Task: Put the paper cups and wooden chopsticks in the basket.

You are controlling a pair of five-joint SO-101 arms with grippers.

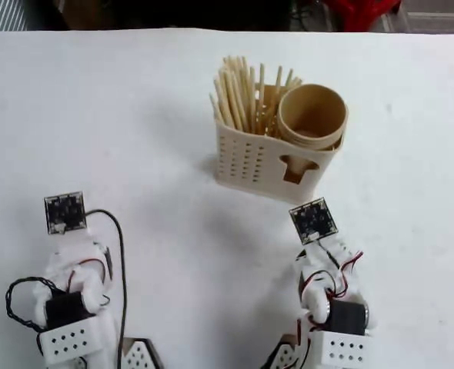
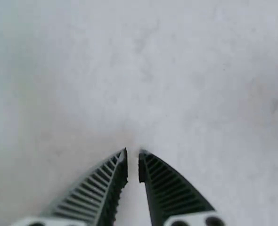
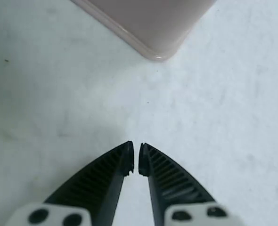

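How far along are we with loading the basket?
Looks done: the chopsticks and paper cups stand in the basket. In hand: nothing; the left hand and right hand are shut and empty. Nothing seems left to load.

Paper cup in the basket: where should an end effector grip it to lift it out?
By its rim, from straight above, one jaw inside the open mouth. The paper cup stands upright, the basket walls cover its body, and the chopsticks crowd one side.
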